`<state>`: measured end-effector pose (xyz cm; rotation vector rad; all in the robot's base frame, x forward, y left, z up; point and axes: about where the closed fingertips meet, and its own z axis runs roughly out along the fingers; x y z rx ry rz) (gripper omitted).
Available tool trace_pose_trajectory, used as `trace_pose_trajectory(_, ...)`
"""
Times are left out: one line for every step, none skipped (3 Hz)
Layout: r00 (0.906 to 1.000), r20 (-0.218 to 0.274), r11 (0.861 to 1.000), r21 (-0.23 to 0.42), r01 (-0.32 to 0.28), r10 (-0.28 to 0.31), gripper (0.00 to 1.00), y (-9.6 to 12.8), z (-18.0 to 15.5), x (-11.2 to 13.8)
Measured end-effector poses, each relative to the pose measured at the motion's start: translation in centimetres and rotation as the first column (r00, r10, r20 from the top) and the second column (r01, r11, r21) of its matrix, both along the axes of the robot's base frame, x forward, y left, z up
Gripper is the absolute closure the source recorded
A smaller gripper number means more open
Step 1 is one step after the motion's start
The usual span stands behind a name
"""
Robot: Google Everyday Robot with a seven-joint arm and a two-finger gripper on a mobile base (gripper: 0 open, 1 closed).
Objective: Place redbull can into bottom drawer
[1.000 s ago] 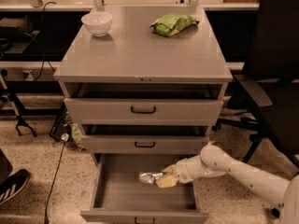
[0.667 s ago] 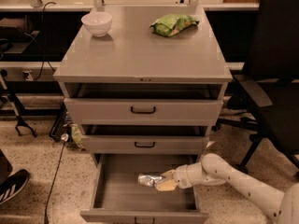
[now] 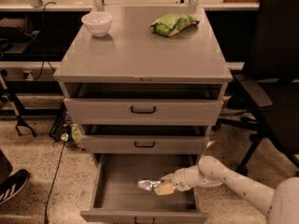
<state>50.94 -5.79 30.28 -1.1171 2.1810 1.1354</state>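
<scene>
The bottom drawer (image 3: 117,190) of the grey cabinet is pulled open, with a plain grey interior. My white arm reaches in from the right, and the gripper (image 3: 161,186) is inside the drawer at its right side, low over the floor of the drawer. It is shut on the redbull can (image 3: 148,185), a small shiny silver can that lies sideways and sticks out to the left of the fingers.
The two upper drawers (image 3: 143,110) are slightly open. A white bowl (image 3: 96,23) and a green crinkled bag (image 3: 173,24) sit on the cabinet top. A black office chair (image 3: 273,78) stands to the right. A shoe (image 3: 13,185) and cables lie on the floor at left.
The arm has lowered a little and drawn slightly back toward the drawer's front, carrying the can deeper down into the bottom drawer.
</scene>
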Motion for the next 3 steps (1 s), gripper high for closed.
trace_pose_trajectory(0.9994,-0.03,1.0,-0.024,-0.017,0.016,1.0,0.3,-2.8,0.0)
trace_pose_trajectory(0.9986,-0.05,1.0,-0.016,-0.015,0.014,1.0,0.5,-5.6,0.3)
trace_pose_trajectory(0.9977,-0.066,1.0,0.009,-0.013,0.013,0.99,1.2,-9.1,1.1)
